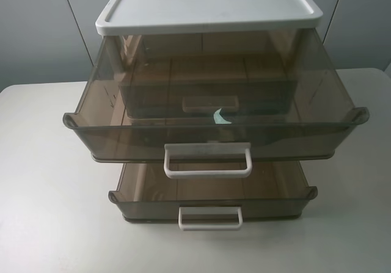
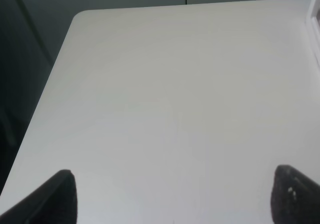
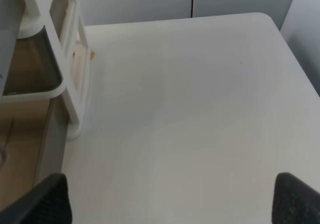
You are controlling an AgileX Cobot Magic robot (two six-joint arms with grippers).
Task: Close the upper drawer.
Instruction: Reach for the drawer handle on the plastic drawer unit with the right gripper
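The upper drawer (image 1: 208,135) is tall-fronted, smoky-brown and translucent, and it is pulled far out of the white-topped drawer unit (image 1: 208,4). Its wide white loop handle (image 1: 208,162) faces the front, and a pale-green fleck (image 1: 223,116) lies inside. Neither gripper shows in the exterior view. In the left wrist view the left gripper (image 2: 175,204) is open and empty over bare table. In the right wrist view the right gripper (image 3: 172,204) is open and empty, and the unit's white frame (image 3: 75,63) and a brown drawer side (image 3: 32,58) stand beside it.
A shallower brown drawer (image 1: 211,196) with a smaller white handle (image 1: 209,218) is also pulled out below. Another handle (image 1: 209,104) shows through the upper drawer. The unit stands on a white table (image 1: 43,181), with grey wall panels behind.
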